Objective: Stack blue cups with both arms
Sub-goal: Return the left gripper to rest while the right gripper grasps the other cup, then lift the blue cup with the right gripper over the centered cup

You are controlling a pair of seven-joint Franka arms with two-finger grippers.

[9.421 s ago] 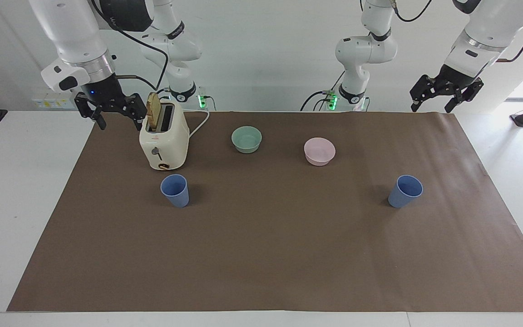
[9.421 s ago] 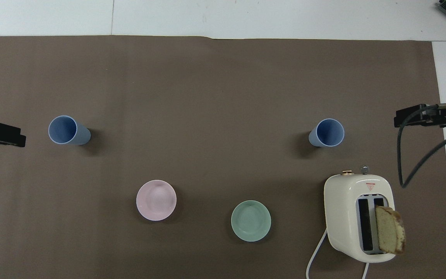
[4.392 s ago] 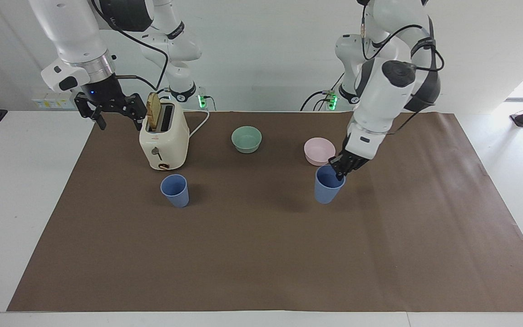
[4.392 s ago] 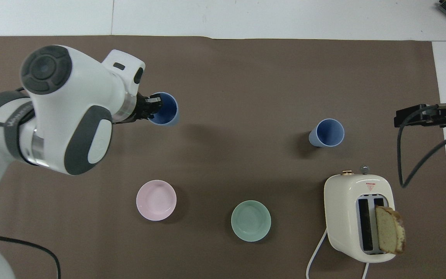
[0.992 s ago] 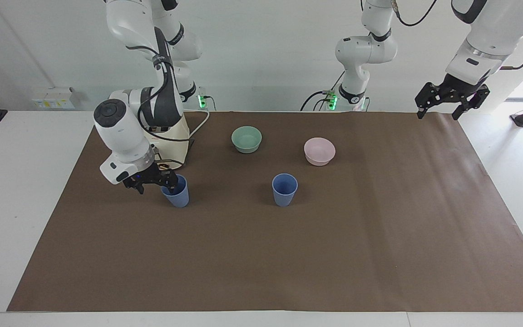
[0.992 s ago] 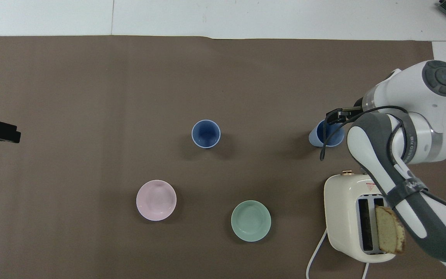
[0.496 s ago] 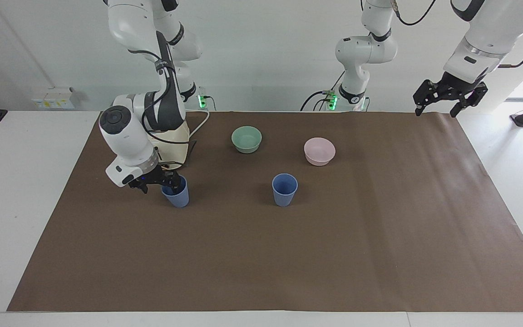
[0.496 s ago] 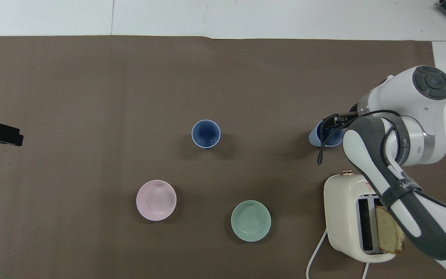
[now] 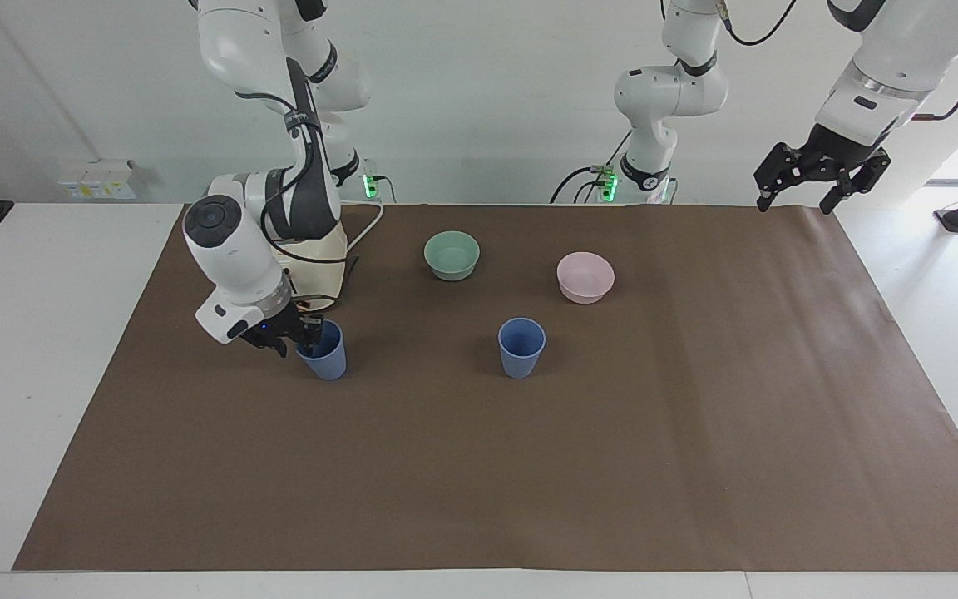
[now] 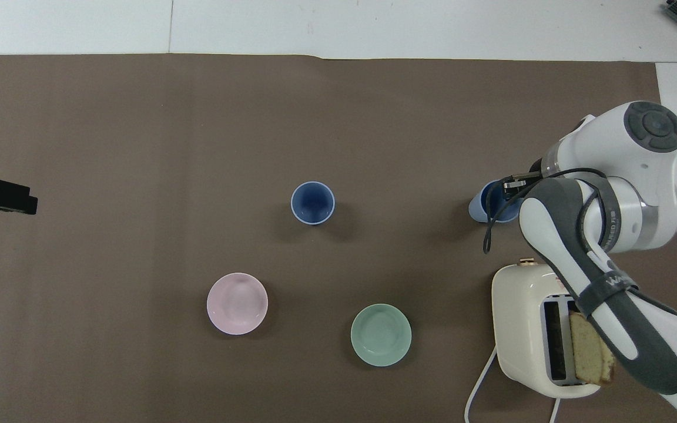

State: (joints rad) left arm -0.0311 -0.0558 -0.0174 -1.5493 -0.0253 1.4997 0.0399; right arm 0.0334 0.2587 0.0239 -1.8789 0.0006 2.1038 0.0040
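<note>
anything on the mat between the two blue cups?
Nothing: bare brown mat between the middle cup and the cup at the right gripper, clearest overhead.

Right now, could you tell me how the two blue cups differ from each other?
The blue cup by the toaster has the right gripper at its rim; the blue cup at mid-table stands alone, untouched. The first sits toward the right arm's end, the second near the pink bowl. Both are upright, the same shape and colour, not yet stacked.

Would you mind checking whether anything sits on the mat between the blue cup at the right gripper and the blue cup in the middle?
Nothing visible does. Bare mat lies between the cup at the right gripper and the middle cup. The green bowl, pink bowl and toaster all sit nearer the robots, off that line.
</note>
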